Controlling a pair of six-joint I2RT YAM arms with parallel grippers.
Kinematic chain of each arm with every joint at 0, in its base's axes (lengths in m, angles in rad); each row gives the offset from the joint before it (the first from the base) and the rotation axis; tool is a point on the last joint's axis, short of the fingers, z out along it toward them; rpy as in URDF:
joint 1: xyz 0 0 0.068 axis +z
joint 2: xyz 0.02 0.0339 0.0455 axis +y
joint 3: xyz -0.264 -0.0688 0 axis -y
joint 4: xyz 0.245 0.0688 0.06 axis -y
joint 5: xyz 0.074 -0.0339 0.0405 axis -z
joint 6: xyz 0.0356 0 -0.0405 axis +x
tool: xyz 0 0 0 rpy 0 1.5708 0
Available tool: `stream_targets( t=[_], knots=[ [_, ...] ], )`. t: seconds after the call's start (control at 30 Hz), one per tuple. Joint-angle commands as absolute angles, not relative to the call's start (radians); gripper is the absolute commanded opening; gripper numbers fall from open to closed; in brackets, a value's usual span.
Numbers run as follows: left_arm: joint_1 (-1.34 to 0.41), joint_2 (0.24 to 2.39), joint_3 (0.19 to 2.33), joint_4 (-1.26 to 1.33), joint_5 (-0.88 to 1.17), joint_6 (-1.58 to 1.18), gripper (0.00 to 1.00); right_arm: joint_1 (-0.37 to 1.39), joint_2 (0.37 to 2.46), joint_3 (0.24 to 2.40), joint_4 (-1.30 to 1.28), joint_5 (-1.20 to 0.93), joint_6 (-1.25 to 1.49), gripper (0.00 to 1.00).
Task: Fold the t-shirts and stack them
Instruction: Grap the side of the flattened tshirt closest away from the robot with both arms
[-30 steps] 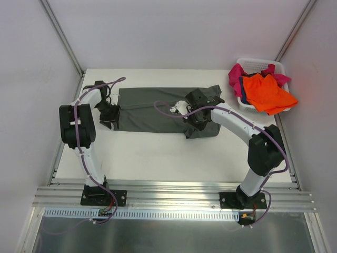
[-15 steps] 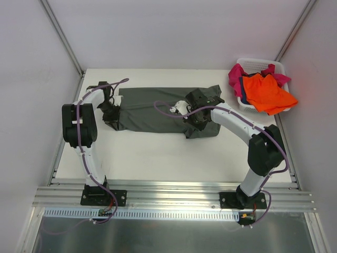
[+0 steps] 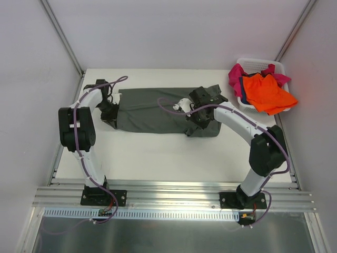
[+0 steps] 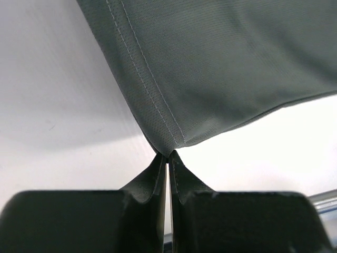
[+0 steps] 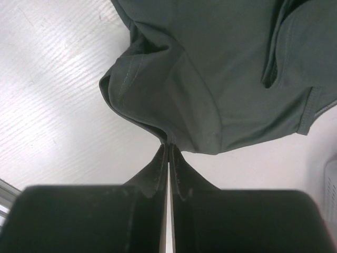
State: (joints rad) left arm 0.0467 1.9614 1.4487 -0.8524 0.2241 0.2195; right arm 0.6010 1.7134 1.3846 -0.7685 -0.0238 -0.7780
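The left gripper (image 4: 167,154) pinches the near left corner of the soft dark grey-olive cloth t-shirt (image 3: 152,110). The right gripper (image 5: 168,145) pinches its near right edge.

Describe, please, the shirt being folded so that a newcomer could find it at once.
On the white table, look at the middle: the dark grey-olive t-shirt lies stretched out there. It alone is dull and flat; the orange shirt and pink shirt are heaped in the white basket at the far right corner.
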Motion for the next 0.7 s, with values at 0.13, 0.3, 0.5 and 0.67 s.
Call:
stream_targets(
  t=[0.13,0.3,0.5,0.67],
  knots=[
    [0.049,1.873,1.591,-0.923,0.215,0.255,0.00,0.549,1.614,1.451,-0.804,-0.008,-0.801,0.01],
    [0.049,1.902,1.669,-0.963,0.218,0.278,0.00,0.512,1.620,1.503,-0.805,-0.008,-0.808,0.01],
    [0.048,1.982,1.796,-0.999,0.224,0.298,0.00,0.463,1.692,1.638,-0.827,0.023,-0.821,0.01],
    [0.049,2.088,1.969,-1.051,0.244,0.299,0.00,0.434,1.793,1.749,-0.831,0.038,-0.824,0.01]
  ],
)
